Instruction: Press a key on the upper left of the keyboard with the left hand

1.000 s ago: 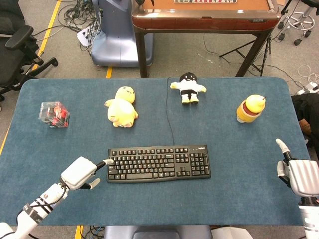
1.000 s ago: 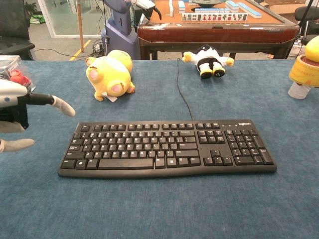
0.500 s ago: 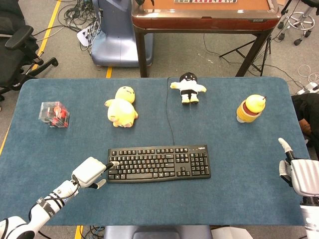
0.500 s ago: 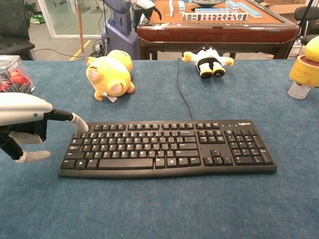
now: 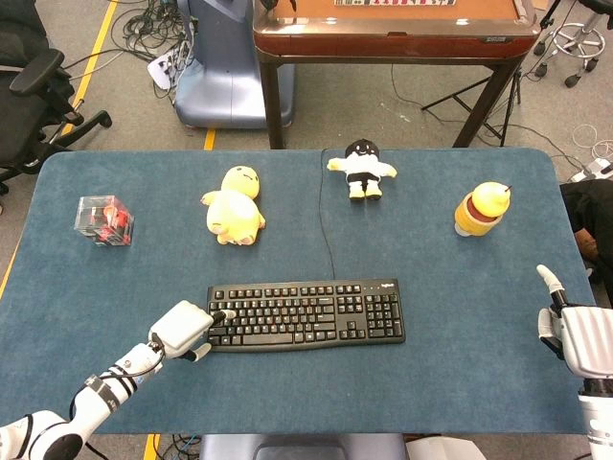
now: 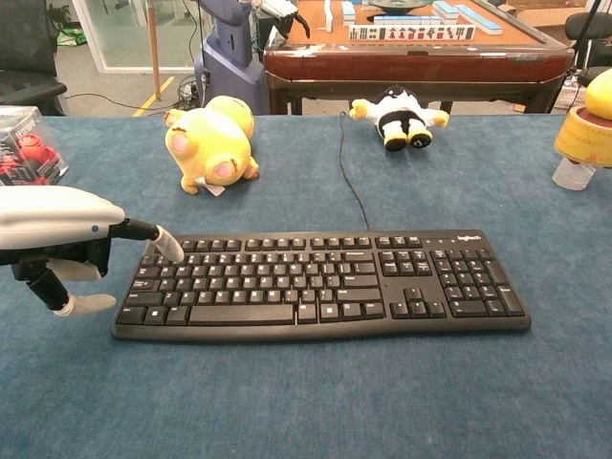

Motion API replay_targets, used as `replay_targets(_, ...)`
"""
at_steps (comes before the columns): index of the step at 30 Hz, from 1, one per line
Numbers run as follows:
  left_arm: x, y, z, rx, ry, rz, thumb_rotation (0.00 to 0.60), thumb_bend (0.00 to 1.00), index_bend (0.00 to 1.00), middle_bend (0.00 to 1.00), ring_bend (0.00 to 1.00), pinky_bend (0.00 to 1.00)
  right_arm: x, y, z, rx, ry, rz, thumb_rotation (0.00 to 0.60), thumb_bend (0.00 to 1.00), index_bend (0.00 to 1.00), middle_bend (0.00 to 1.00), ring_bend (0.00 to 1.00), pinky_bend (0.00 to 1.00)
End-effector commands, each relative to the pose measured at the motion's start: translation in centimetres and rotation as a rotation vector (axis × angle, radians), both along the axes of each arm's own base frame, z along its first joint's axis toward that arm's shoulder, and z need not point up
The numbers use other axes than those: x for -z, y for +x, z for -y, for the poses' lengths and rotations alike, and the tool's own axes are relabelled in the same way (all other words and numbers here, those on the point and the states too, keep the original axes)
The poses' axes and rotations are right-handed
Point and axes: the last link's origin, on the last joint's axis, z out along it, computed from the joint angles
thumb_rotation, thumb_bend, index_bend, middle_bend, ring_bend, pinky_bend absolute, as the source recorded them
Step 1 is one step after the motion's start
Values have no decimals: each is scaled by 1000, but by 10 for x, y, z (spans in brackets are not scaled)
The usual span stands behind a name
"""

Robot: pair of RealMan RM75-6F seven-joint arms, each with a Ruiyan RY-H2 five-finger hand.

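My left hand (image 5: 182,329) sits low in the lower left of the head view, one finger (image 6: 168,244) stretched forward and the others curled under, forearm trailing to the bottom-left corner. My right hand (image 5: 572,331) waits at the lower right edge, one finger pointing up-frame.

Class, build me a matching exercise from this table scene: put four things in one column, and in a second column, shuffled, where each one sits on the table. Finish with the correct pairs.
Things:
1. keyboard
2. clear box
3. yellow plush
4. black and white figure

Places:
A. far edge, beside the keyboard's cable
B. near side, middle, with the left hand at its left end
C. left side of the table, alone
D. behind the keyboard's left half

Pairs: 1-B, 2-C, 3-D, 4-A
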Motion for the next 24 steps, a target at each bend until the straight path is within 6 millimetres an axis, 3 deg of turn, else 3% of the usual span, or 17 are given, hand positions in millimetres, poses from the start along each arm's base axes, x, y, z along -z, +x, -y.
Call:
replay_targets(1,1,2,0,4,0,-6,600,365,200,1000,1000,1000,0,0,-1,-2,0,0,600,656,132,831,821,1000)
replay_targets(24,9,-7,-7,-22,5,-56,600,364,203,1000,1000,1000,0,0,0,2,1,-3,600,656,132,831,821,1000)
